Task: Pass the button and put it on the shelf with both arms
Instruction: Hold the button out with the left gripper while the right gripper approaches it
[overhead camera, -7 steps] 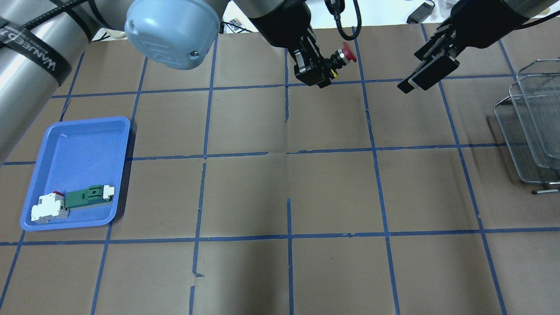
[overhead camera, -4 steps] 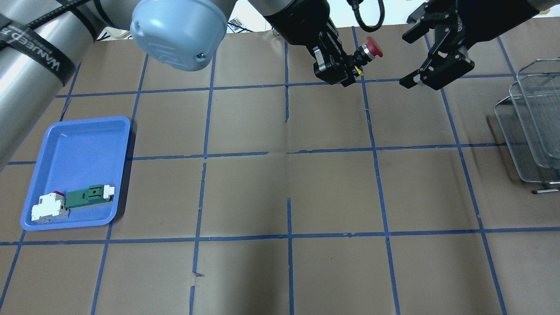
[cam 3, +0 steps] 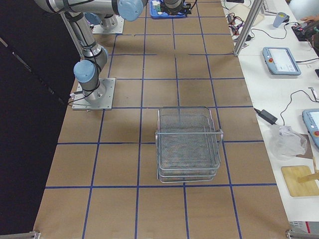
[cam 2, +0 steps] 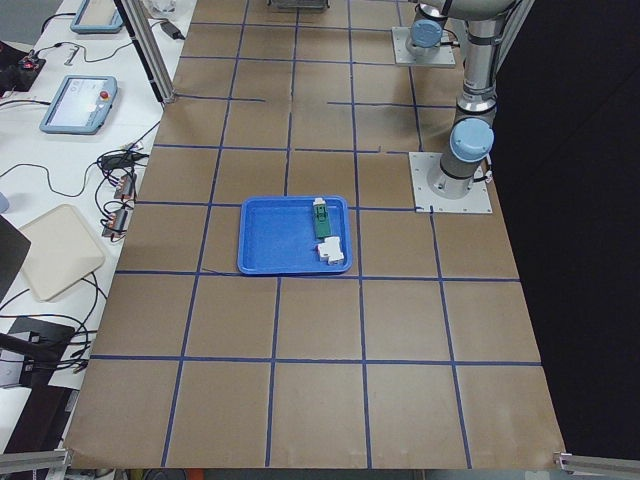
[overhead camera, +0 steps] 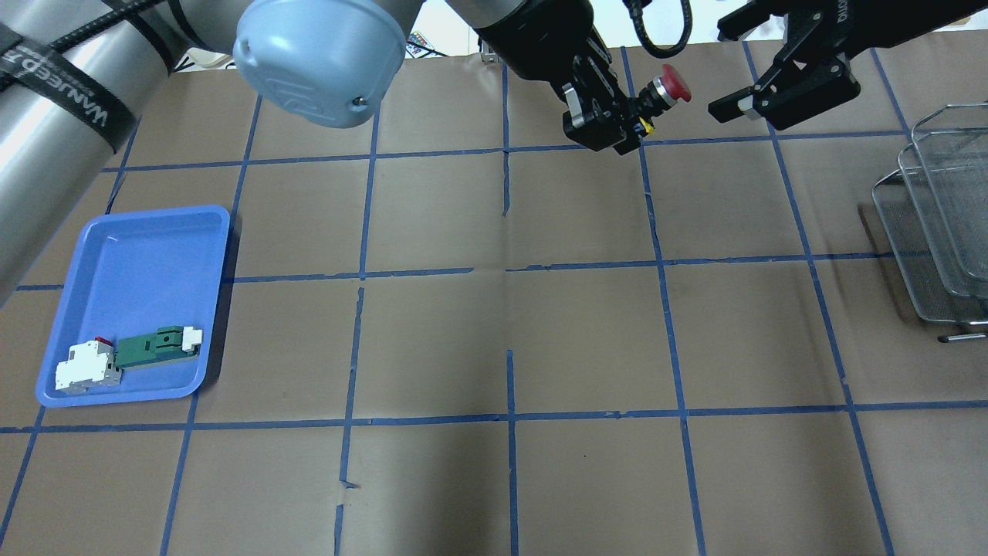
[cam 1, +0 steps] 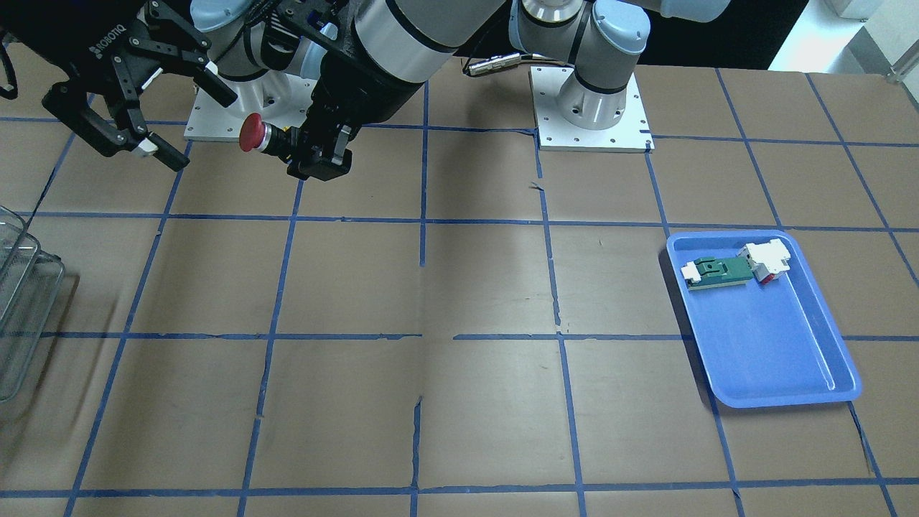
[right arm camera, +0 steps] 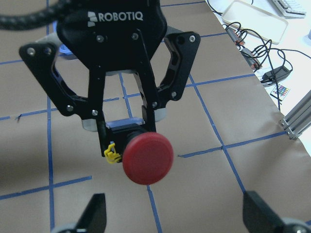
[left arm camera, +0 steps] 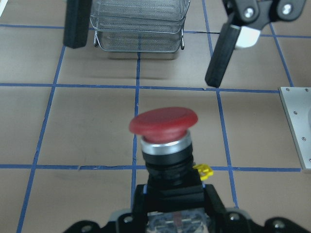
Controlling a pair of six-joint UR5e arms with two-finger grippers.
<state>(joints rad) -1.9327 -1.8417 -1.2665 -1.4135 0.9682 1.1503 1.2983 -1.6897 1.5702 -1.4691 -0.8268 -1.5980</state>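
My left gripper (overhead camera: 625, 122) is shut on the button's blue-and-clear end and holds it level in the air. The button (overhead camera: 670, 86) points its red cap at my right gripper (overhead camera: 729, 71), which is open a short way from the cap, its jaws wide apart. In the front-facing view the button (cam 1: 253, 133) sits between the left gripper (cam 1: 310, 152) and the right gripper (cam 1: 201, 126). The left wrist view shows the cap (left arm camera: 164, 121) with the right gripper's fingers (left arm camera: 221, 58) beyond it. The right wrist view looks straight at the cap (right arm camera: 147, 158). The shelf (overhead camera: 942, 216) stands at the table's right edge.
A blue tray (overhead camera: 131, 255) at the left holds a green-and-white flat part (overhead camera: 154, 347) and a white-and-red block (overhead camera: 85, 367). The shelf also shows behind the button in the left wrist view (left arm camera: 138, 24) and in the exterior right view (cam 3: 188, 144).
My left gripper has carried the button to the right, towards the right gripper. The right gripper has turned and its jaws now face the red cap.
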